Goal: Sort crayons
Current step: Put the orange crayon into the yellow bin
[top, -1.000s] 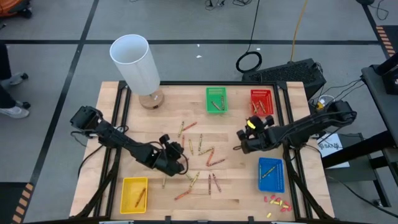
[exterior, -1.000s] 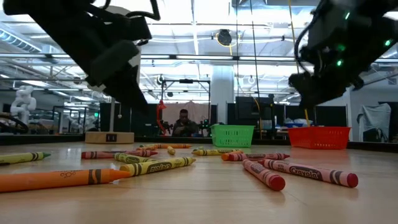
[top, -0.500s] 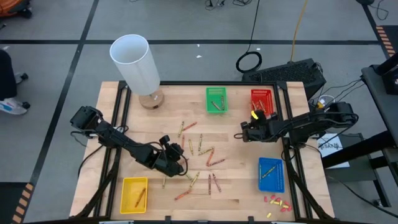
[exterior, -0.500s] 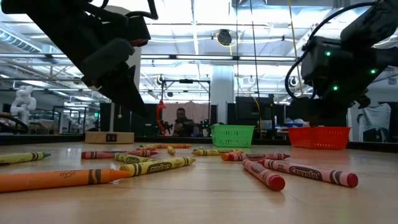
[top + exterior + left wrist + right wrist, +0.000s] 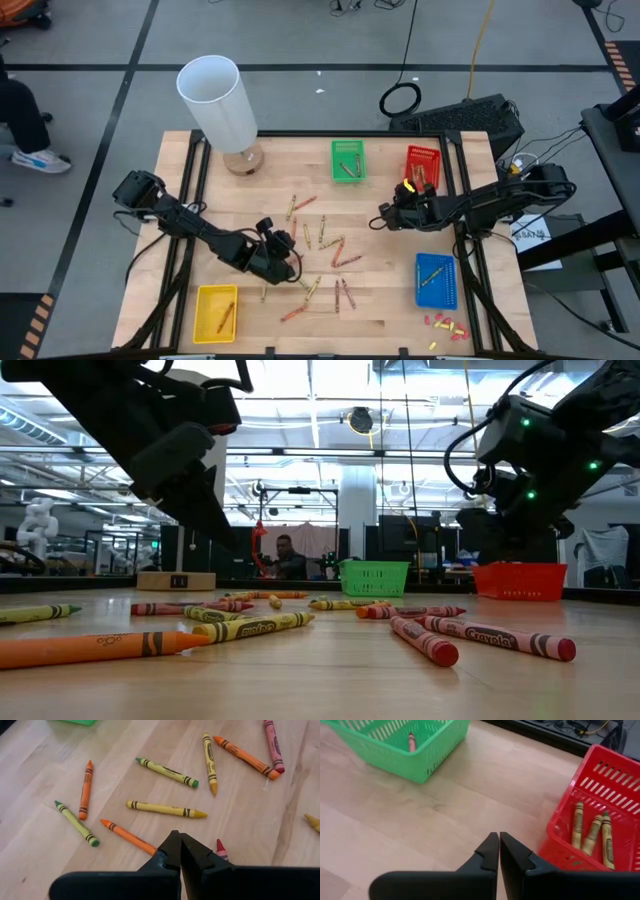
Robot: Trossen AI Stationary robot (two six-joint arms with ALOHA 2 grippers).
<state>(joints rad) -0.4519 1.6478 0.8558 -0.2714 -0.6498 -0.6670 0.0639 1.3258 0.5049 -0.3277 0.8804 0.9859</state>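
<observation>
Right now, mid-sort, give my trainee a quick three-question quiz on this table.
1. True or false: the right hand holds a crayon.
2. How many crayons lie in the red basket?
3. The left hand is over: A) the yellow basket, B) loose crayons, C) the blue basket.

Key: 1. False, its fingers are closed on nothing. 2. Three. 3. B.

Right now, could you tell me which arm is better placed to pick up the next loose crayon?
The left. Its hand hovers shut at the edge of the scattered crayons, an orange crayon just ahead. The right hand, also shut, sits nearer the red basket, off the pile.
</observation>
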